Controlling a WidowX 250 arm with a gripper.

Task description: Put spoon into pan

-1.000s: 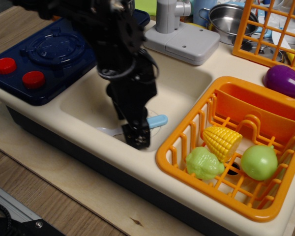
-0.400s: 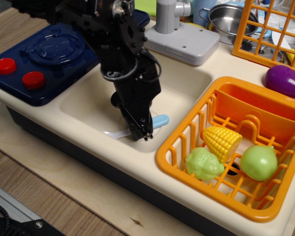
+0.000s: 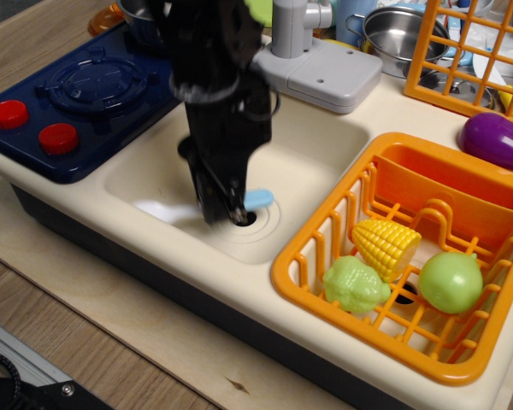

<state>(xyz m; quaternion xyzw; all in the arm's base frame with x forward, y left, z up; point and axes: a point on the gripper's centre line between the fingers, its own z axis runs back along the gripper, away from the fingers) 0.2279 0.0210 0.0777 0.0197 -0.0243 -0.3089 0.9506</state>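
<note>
While black arm reaches down into cream sink (image 3: 325, 162), pincer (image 3: 221, 209) clamped on spoon (image 3: 205, 205) mid-shaft, just above drain. Blue handle sticks out toward 3 o'clock, white bowl blurred toward 9 o'clock. Pan (image 3: 399, 36) well apart at 1 o'clock, behind faucet base (image 3: 321, 73), beside orange rack (image 3: 462, 51).

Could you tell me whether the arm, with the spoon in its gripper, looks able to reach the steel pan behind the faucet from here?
Probably yes: the gripper holds the spoon over the sink, and the pan lies open-topped beyond the faucet, beside the orange rack.
</note>
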